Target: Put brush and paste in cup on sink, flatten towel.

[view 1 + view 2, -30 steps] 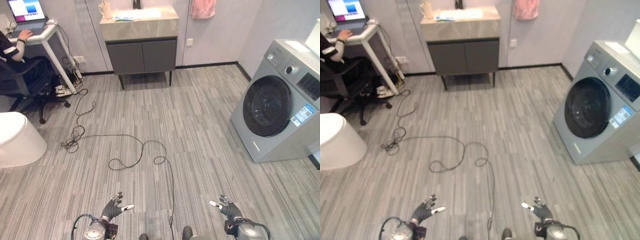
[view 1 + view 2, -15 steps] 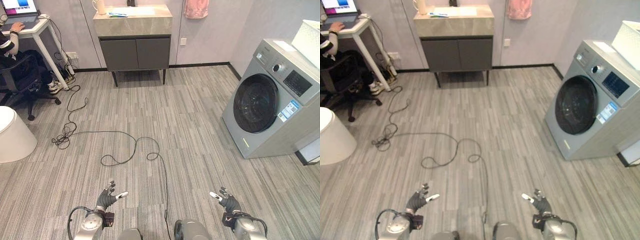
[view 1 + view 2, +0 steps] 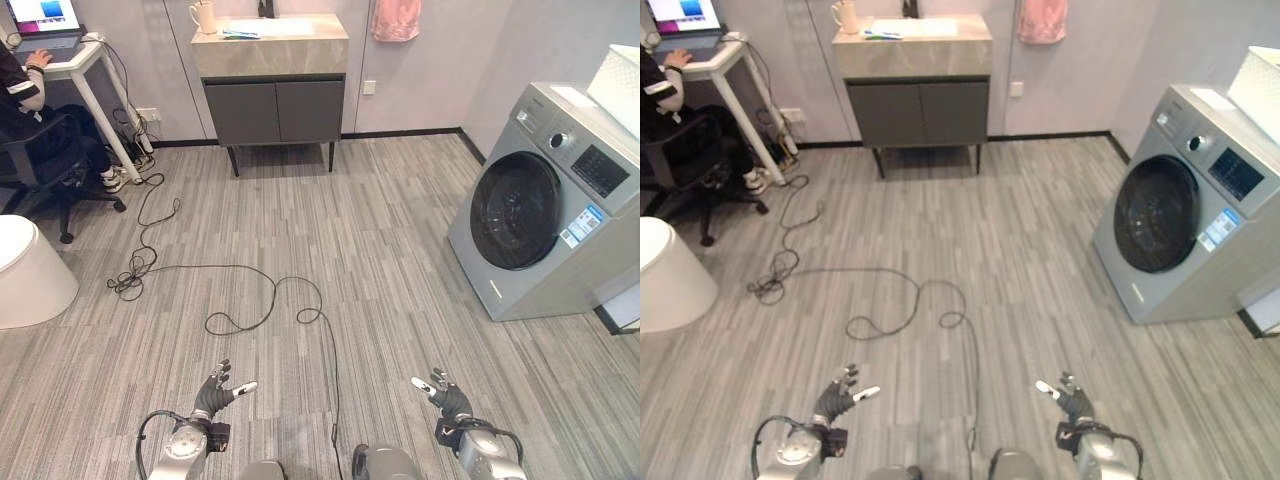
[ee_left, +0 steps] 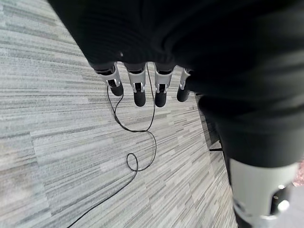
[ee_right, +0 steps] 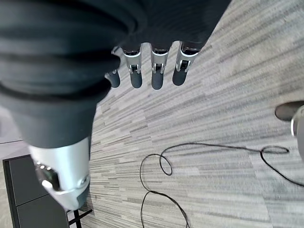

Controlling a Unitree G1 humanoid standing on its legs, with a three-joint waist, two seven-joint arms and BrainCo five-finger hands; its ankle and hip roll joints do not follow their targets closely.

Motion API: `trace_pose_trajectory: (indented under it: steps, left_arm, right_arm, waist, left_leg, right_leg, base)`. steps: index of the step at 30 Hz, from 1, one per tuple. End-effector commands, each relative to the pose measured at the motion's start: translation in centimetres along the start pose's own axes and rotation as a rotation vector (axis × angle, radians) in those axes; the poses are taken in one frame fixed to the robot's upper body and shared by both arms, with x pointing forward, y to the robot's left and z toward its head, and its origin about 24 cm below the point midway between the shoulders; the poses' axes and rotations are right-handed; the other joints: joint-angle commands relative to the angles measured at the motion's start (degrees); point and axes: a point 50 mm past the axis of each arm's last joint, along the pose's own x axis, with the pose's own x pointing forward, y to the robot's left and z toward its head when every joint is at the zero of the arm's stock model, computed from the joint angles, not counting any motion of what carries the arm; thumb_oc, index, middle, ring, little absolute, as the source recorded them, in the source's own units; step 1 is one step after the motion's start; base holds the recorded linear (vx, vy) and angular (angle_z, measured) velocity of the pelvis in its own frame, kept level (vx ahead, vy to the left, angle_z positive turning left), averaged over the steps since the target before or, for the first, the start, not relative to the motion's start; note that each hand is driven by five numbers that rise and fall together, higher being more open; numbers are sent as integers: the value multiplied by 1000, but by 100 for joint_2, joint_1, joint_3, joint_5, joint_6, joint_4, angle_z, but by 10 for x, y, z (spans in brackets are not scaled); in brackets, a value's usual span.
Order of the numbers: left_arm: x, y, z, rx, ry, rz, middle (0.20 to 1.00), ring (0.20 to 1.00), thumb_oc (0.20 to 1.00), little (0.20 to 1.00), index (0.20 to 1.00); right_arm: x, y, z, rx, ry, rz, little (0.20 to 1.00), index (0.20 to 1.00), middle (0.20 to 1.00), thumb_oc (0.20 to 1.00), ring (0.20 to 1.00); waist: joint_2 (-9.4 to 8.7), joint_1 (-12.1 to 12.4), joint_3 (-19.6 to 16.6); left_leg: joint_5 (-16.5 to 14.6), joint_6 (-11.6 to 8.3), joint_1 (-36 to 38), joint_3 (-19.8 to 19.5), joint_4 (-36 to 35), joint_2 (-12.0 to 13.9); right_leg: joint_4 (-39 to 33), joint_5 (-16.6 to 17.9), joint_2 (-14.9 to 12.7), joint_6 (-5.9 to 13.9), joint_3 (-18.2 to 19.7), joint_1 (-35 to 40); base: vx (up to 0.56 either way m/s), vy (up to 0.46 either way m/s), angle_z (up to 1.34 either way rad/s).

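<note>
Nothing done yet, by our reading: our left hand (image 3: 214,391) and right hand (image 3: 446,398) hang low over the grey striped plank floor (image 3: 380,250), fingers loosely spread, holding nothing. The cream cup (image 3: 204,16), a thin blue-green item (image 3: 240,35) lying apart from it (brush or paste, we cannot tell) on the beige-topped grey sink cabinet (image 3: 270,60), and the pink towel (image 3: 396,19) hanging on the wall are far across the room. A grey front-loading washer (image 3: 545,205) stands right; a seated person (image 3: 30,110) works at a white desk, left.

Far wall: sink (image 3: 270,45) cabinet with cup (image 3: 204,17), pink towel (image 3: 396,19) hanging beside. Washing machine (image 3: 548,205) at right. Left hand (image 3: 214,391) and right hand (image 3: 446,398) low, fingers relaxed, empty.
</note>
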Motion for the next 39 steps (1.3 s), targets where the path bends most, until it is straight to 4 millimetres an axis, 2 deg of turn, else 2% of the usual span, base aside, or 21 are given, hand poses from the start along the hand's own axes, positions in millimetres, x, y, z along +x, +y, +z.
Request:
trace_pose_trajectory:
  steps: [1, 4, 5, 7, 9, 12, 14, 15, 16, 17, 19, 21, 22, 23, 24, 26, 28, 30, 34, 37, 39]
  left_arm:
    - [1, 12, 37, 60, -185, 21, 1000, 1000, 1000, 1000, 1000]
    - [0, 11, 32, 88, -165, 11, 1000, 1000, 1000, 1000, 1000]
    - [1, 12, 31, 87, -160, 17, 1000, 1000, 1000, 1000, 1000]
    - [2, 12, 31, 82, -159, 21, 1000, 1000, 1000, 1000, 1000]
    - [6, 9, 37, 71, -174, 15, 1000, 1000, 1000, 1000, 1000]
    - [7, 3, 40, 74, -179, -15, 1000, 1000, 1000, 1000, 1000]
    - [9, -1, 36, 76, -156, -24, 1000, 1000, 1000, 1000, 1000]
    - [8, 0, 33, 60, -143, -25, 1000, 1000, 1000, 1000, 1000]
    - [7, -2, 26, 45, -113, -39, 1000, 1000, 1000, 1000, 1000]
    - [7, -2, 26, 45, -113, -38, 1000, 1000, 1000, 1000, 1000]
    - [7, -1, 21, 19, -80, -32, 1000, 1000, 1000, 1000, 1000]
    - [10, -3, 22, 9, -78, -30, 1000, 1000, 1000, 1000, 1000]
    - [11, -4, 25, 1, -85, -18, 1000, 1000, 1000, 1000, 1000]
    - [11, -4, 25, 2, -85, -17, 1000, 1000, 1000, 1000, 1000]
    - [11, -3, 24, -14, -84, -4, 1000, 1000, 1000, 1000, 1000]
    - [10, -4, 24, -23, -90, -9, 1000, 1000, 1000, 1000, 1000]
    - [10, -1, 24, -5, -93, -6, 1000, 1000, 1000, 1000, 1000]
    - [9, -1, 23, 6, -88, -2, 1000, 1000, 1000, 1000, 1000]
    - [8, 5, 21, 11, -85, 23, 1000, 1000, 1000, 1000, 1000]
    - [5, 9, 22, 37, -102, 39, 1000, 1000, 1000, 1000, 1000]
    - [7, 7, 22, 53, -94, 30, 1000, 1000, 1000, 1000, 1000]
  right_arm:
    - [2, 21, 47, -12, -211, 108, 1000, 1000, 1000, 1000, 1000]
    - [-1, 22, 52, -9, -238, 135, 1000, 1000, 1000, 1000, 1000]
    - [-2, 22, 56, -10, -258, 144, 1000, 1000, 1000, 1000, 1000]
    - [-3, 23, 60, -17, -275, 148, 1000, 1000, 1000, 1000, 1000]
    - [-4, 22, 62, -81, -278, 154, 1000, 1000, 1000, 1000, 1000]
    - [-7, 13, 52, -94, -245, 141, 1000, 1000, 1000, 1000, 1000]
    - [-9, 5, 48, -105, -228, 126, 1000, 1000, 1000, 1000, 1000]
    - [-11, 3, 47, -109, -222, 127, 1000, 1000, 1000, 1000, 1000]
    - [-12, -3, 41, -132, -195, 128, 1000, 1000, 1000, 1000, 1000]
    - [-12, -3, 41, -132, -195, 128, 1000, 1000, 1000, 1000, 1000]
    - [-15, -7, 41, -169, -196, 132, 1000, 1000, 1000, 1000, 1000]
    - [-14, -12, 41, -175, -184, 106, 1000, 1000, 1000, 1000, 1000]
    - [-13, -14, 44, -191, -188, 84, 1000, 1000, 1000, 1000, 1000]
    - [-12, -14, 44, -191, -188, 84, 1000, 1000, 1000, 1000, 1000]
    - [-12, -15, 42, -190, -177, 81, 1000, 1000, 1000, 1000, 1000]
    - [-13, -14, 38, -149, -166, 84, 1000, 1000, 1000, 1000, 1000]
    - [-12, -13, 36, -169, -162, 87, 1000, 1000, 1000, 1000, 1000]
    - [-9, -7, 34, -228, -150, 101, 1000, 1000, 1000, 1000, 1000]
    - [-5, 0, 37, -285, -148, 121, 1000, 1000, 1000, 1000, 1000]
    - [-4, 16, 34, -267, -141, 185, 1000, 1000, 1000, 1000, 1000]
    - [-4, 22, 32, -227, -135, 198, 1000, 1000, 1000, 1000, 1000]
  waist:
    - [-14, -85, 455]
    - [84, -201, 509]
    - [69, -248, 535]
    - [66, -288, 520]
    - [71, -425, 536]
    - [42, -579, 477]
    - [155, -650, 366]
    - [198, -690, 322]
    - [245, -677, 278]
    - [234, -686, 264]
    - [130, -581, 378]
    - [26, -519, 550]
    - [-45, -395, 629]
    - [-59, -404, 619]
    - [-37, -369, 603]
    - [-64, -342, 596]
    - [-4, -232, 595]
    - [104, 17, 541]
    - [75, 216, 450]
    - [-83, 441, 299]
    - [-267, 446, 242]
  left_leg:
    - [-107, 452, 235, 205, -153, -297]
    - [-43, 437, 501, 239, -585, -298]
    - [-44, 394, 592, 262, -698, -337]
    - [-56, 327, 692, 281, -852, -338]
    - [-135, 117, 1075, 236, -1058, -241]
    - [-86, -89, 1547, 59, -1194, -30]
    - [256, -250, 1664, -26, -1106, 249]
    - [518, -333, 1611, -73, -913, 372]
    - [1320, -417, 1216, -153, -8, 580]
    - [1335, -417, 1195, -162, -11, 567]
    - [1820, -346, 608, -134, 1292, 794]
    - [1755, -269, 20, -54, 2361, 805]
    - [1490, -222, -412, -146, 2427, 449]
    - [1506, -217, -422, -146, 2412, 431]
    - [1313, -184, -650, -139, 2199, 53]
    - [1181, -164, -1101, 425, 1623, 296]
    - [1167, -86, -1377, 560, 322, 109]
    - [1851, -247, -1626, -69, -1677, 15]
    - [2118, -317, -1910, -195, -2016, 157]
    - [2213, -142, -1942, -409, -1322, -25]
    - [1906, 46, -1957, -271, -813, -228]
  right_leg:
    - [795, 1586, -336, 493, 649, -142]
    - [541, 1172, 20, 483, 686, -564]
    - [-101, 1158, 23, 503, 658, -658]
    - [-933, 1354, -107, 566, 540, -743]
    - [-2107, 1859, -318, 743, 712, -1030]
    - [-1935, 2016, -136, 736, 914, -1000]
    - [-1723, 1887, 207, 563, 816, -931]
    - [-1648, 1789, 352, 463, 757, -867]
    - [-1627, 1576, 594, 191, 673, -669]
    - [-1636, 1588, 580, 190, 671, -682]
    - [-1675, 1313, 746, -132, 619, -306]
    - [-1683, 1132, 798, -327, 617, -85]
    - [-1702, 1013, 776, -329, 666, 128]
    - [-1706, 1019, 759, -325, 664, 116]
    - [-1736, 982, 777, -289, 702, 246]
    - [-1842, 866, 728, -214, 626, 505]
    - [-1943, 711, 811, -140, 620, 761]
    - [-2170, 437, 954, -19, 753, 1296]
    - [-2010, 83, 915, -1, 1069, 1760]
    - [-1508, -211, 733, 86, 1323, 2119]
    - [-663, 684, 488, 347, 1401, 1969]
  base:
    - [39, 168, 14]
    - [167, 73, -16]
    - [247, -12, -18]
    - [268, -67, -14]
    - [484, -164, -2]
    - [459, -241, 27]
    - [468, -363, 53]
    - [609, -545, 72]
    - [404, -398, 73]
    - [386, -425, 53]
    - [348, -449, 19]
    - [382, -413, 11]
    - [353, -248, 0]
    - [404, -151, -6]
    - [339, -78, -8]
    - [444, -124, 3]
    - [475, -24, 0]
    - [680, 36, -12]
    - [655, 92, -57]
    - [651, 213, -86]
    - [569, 284, -94]
